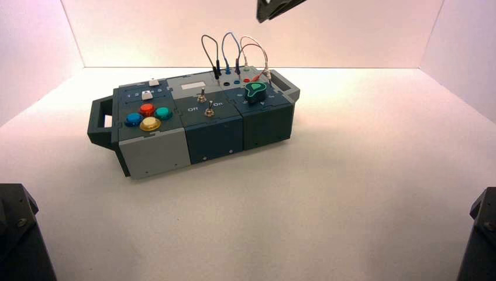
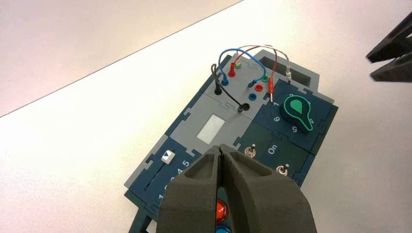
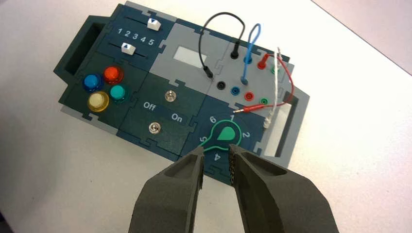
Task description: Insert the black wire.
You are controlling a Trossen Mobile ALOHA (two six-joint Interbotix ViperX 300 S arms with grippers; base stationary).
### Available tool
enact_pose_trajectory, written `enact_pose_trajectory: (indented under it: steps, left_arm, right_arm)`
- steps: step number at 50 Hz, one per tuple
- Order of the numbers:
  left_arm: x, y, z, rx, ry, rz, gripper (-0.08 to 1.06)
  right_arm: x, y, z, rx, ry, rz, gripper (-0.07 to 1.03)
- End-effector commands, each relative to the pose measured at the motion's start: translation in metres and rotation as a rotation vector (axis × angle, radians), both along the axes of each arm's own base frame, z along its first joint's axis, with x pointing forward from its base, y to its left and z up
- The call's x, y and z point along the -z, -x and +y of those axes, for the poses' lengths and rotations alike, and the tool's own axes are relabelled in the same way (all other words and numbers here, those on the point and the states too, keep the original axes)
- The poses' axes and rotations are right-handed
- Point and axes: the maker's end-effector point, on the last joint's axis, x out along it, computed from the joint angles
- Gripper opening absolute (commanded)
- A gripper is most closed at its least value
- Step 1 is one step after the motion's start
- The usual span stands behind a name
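The black wire [image 3: 223,15] loops above the back of the box [image 1: 152,155]. One of its plugs sits in a socket on the grey panel. The other plug [image 3: 208,73] hangs free just beside an empty black socket [image 3: 221,85]. My right gripper [image 3: 216,151] hovers high over the box's knob end, open and holding nothing; its dark tip shows at the top edge of the high view [image 1: 278,9]. My left gripper [image 2: 221,148] hangs above the coloured buttons [image 2: 221,211], shut on nothing. Both grippers are well clear of the wire.
A blue lead [image 3: 253,34], a red lead [image 3: 286,77] and a white lead [image 3: 275,82] stand next to the black one. The green knob [image 3: 226,133], two toggle switches [image 3: 169,96] and two sliders [image 3: 153,24] share the top. White walls enclose the table.
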Motion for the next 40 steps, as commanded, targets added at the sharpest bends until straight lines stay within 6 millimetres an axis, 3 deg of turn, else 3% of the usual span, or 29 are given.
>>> enact_pose_trajectory:
  steps: [1,40]
  left_arm:
    - [-0.011,-0.004,0.0,-0.006,0.009,-0.032,-0.03]
    - [-0.014,-0.005,0.005,-0.025,0.013,-0.044,-0.03]
  right_arm:
    - [-0.013,-0.006,0.014,-0.016,-0.029,-0.034,0.29]
    - [0.026,-0.031,0.049,-0.045,0.026,0.016,0.29]
